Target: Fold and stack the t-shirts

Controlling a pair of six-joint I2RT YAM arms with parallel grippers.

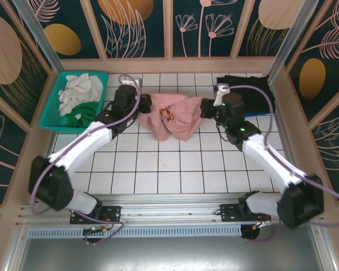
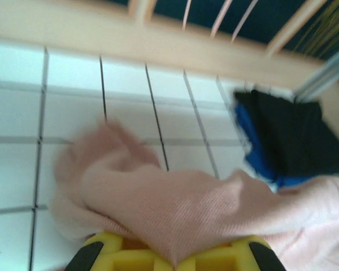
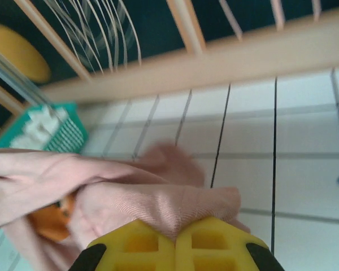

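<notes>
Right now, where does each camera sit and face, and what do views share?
Top external: above, behind the bases, looking down at the table; both arms, left end effector and right end effector on the pink t-shirt.
Left wrist: on the left arm, facing the black t-shirt; its fingers pinch pink cloth.
Right wrist: on the right arm, facing the basket; its fingers pinch pink cloth.
All share the pink t-shirt.
</notes>
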